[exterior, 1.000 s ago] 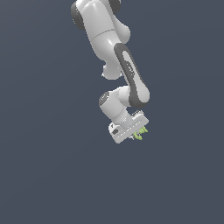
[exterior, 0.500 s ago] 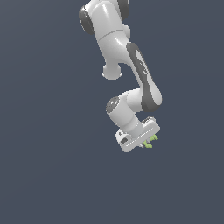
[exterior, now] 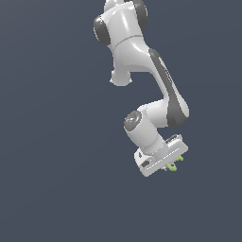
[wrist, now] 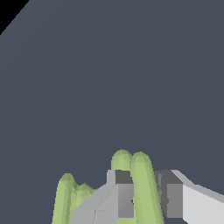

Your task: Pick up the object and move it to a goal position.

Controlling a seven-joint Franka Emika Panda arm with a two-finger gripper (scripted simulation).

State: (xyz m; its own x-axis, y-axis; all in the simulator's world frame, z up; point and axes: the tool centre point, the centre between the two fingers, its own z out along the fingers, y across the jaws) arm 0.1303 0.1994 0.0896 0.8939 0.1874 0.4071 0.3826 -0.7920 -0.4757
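Plain slate-grey fills the background everywhere, with no edge or seam showing in the exterior view. Against it the white Panda arm [exterior: 142, 71] comes down from the top centre of the frame, bends through a dark-banded elbow at the exterior view's right, and ends in a broad white hand set at a tilt in the lower right of the frame. The gripper [exterior: 173, 166] sits under that hand, and the light-green object [exterior: 174, 165] pokes out just below it as a couple of short green stubs, touching the hand's underside and hanging free of anything else.

From the wrist view the hold is plainer. Two grey fingers [wrist: 120, 197] stand close together with one green bar of the object [wrist: 141, 183] pinched between them, its rounded end rising past the fingertips. A second bar shows off to the side, joined low down by a green link. The gripper [wrist: 144, 192] is clamped on the piece.
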